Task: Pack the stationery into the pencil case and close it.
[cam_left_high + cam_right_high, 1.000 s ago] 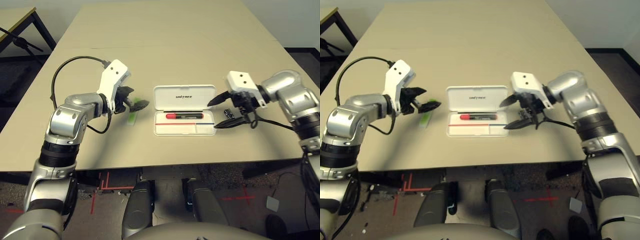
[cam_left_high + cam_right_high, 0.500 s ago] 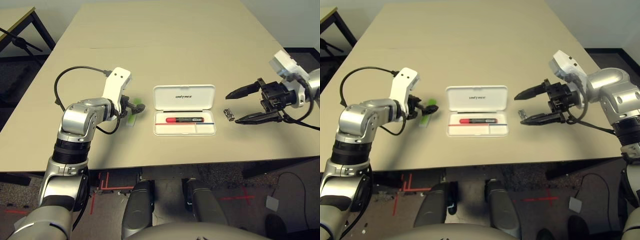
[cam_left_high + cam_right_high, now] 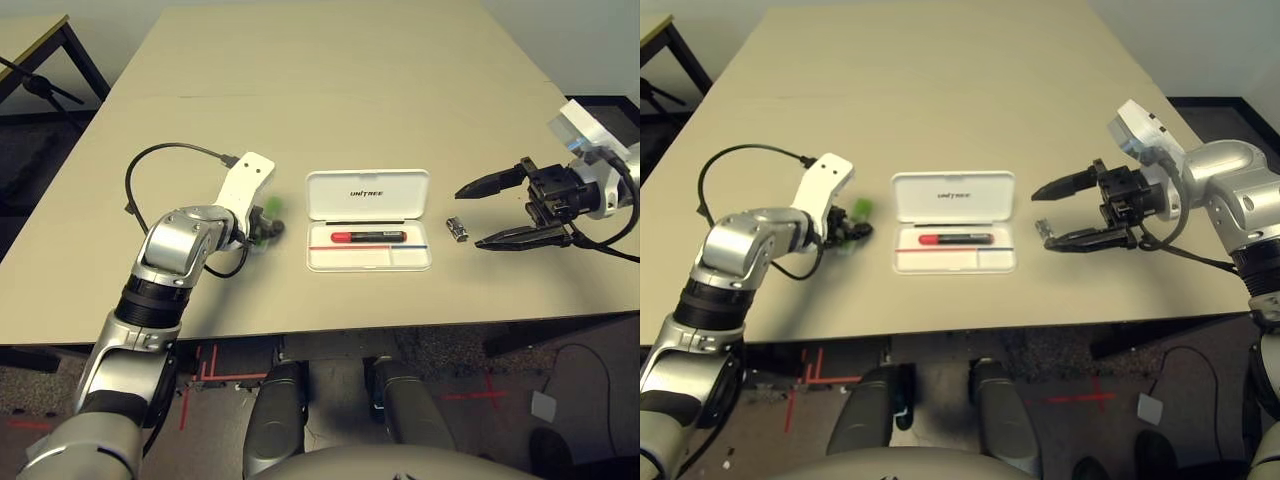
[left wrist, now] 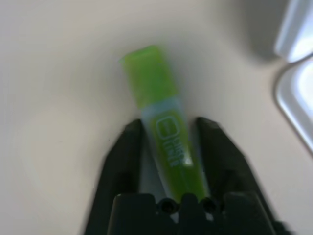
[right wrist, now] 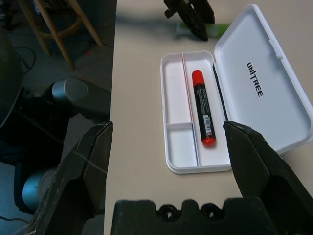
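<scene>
The left gripper (image 4: 168, 134) is down on the table, its fingers straddling the highlighter (image 4: 161, 122) just left of the open case (image 3: 369, 233), not clearly pinching yet. The marker (image 3: 368, 237) is packed. The right gripper (image 3: 492, 213) hovers spread near the stub (image 3: 458, 229). Next, I'd judge: squeeze, lift, carry into the case.

The highlighter (image 4: 164, 122) is partly hidden behind the left gripper (image 3: 268, 222) in the head views, and its lower end is covered there in the left wrist view. The small silver piece (image 3: 458, 229) can be made out just right of the case in the head views. The case (image 4: 293, 78) is cut off by the edge in the left wrist view.
</scene>
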